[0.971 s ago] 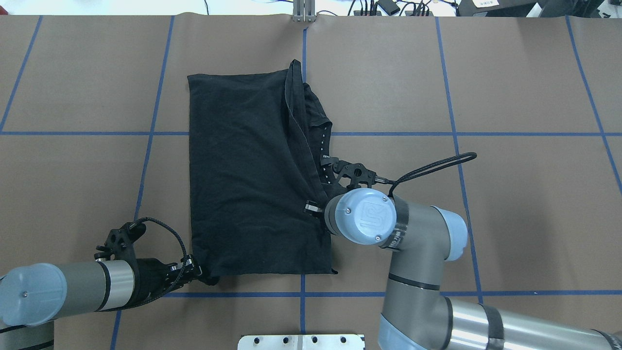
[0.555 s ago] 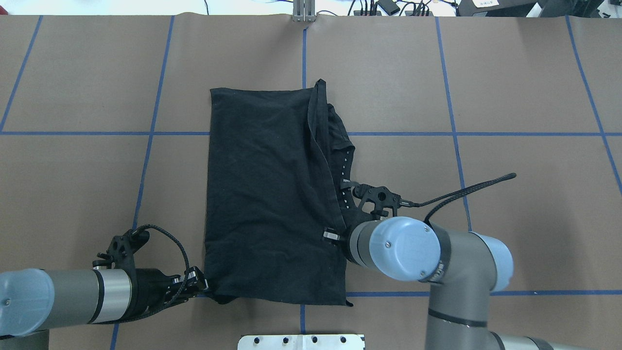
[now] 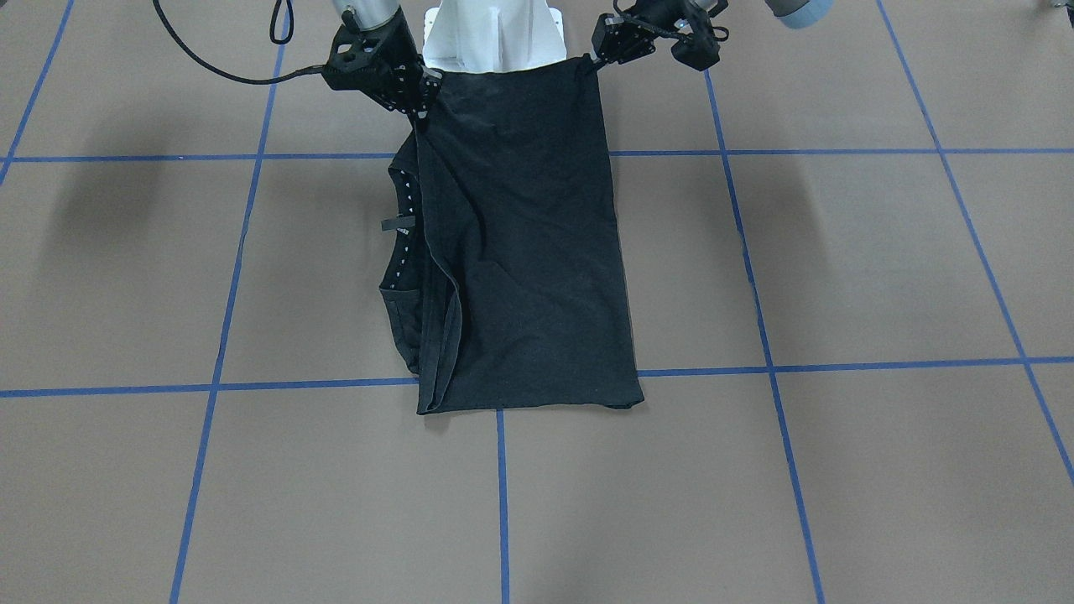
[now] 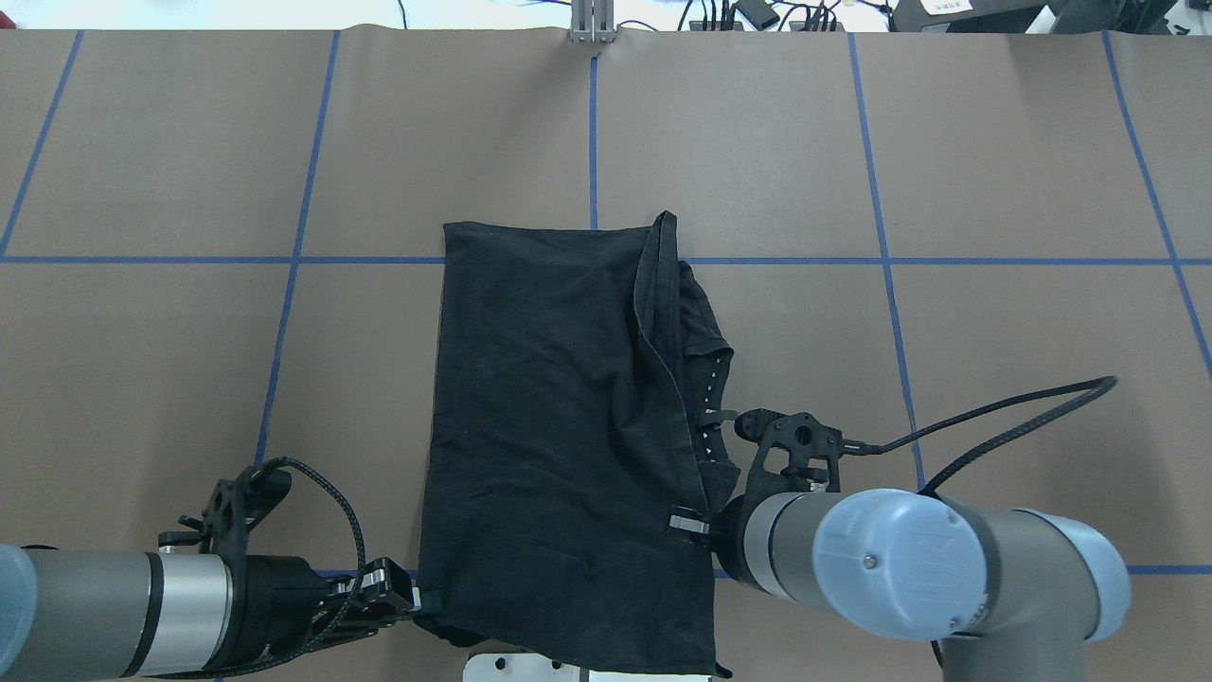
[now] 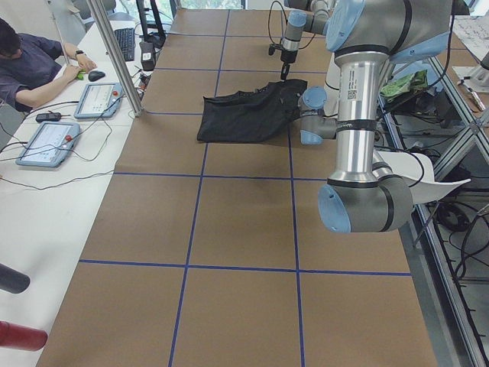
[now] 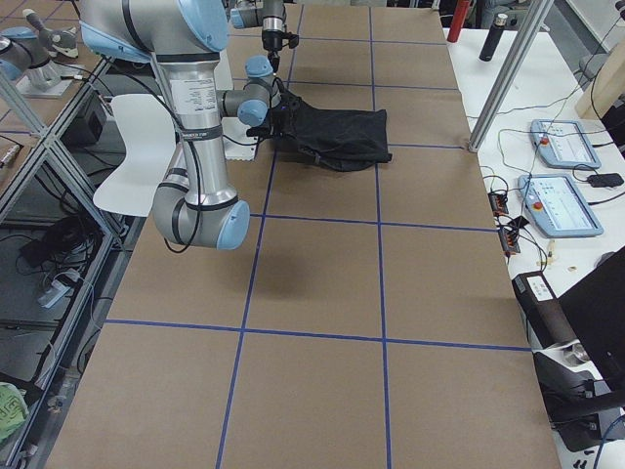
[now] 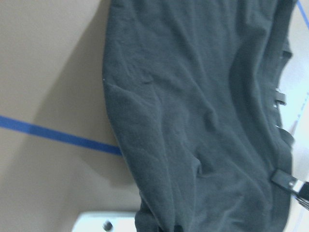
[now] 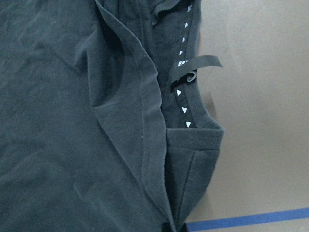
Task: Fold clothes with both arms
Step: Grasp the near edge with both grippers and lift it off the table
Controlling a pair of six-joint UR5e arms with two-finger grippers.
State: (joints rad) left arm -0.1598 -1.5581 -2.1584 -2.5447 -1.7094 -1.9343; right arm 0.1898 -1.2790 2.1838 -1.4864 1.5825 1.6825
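Note:
The black T-shirt (image 4: 549, 426) lies folded lengthwise on the brown table, its plain side up and no graphic showing. Its collar (image 4: 712, 393), lined with small white triangles, peeks out along the right edge; the right wrist view shows it close up (image 8: 183, 94). My left gripper (image 4: 417, 599) is shut on the shirt's near-left corner. My right gripper (image 4: 699, 524) is shut on the folded right edge close to the near end. In the front-facing view the shirt (image 3: 520, 252) stretches taut between the left gripper (image 3: 590, 60) and the right gripper (image 3: 422, 105). The near hem is held up above the table.
The white pedestal base (image 4: 492, 663) sits under the shirt's near hem. Blue tape lines (image 4: 284, 260) grid the table. A metal post (image 4: 592, 24) stands at the far edge. A person (image 5: 30, 65) sits at a side desk with tablets.
Both arms have pulled the shirt toward the robot and to the right; its near hem now reaches over the pedestal plate. Both grippers kept their hold.

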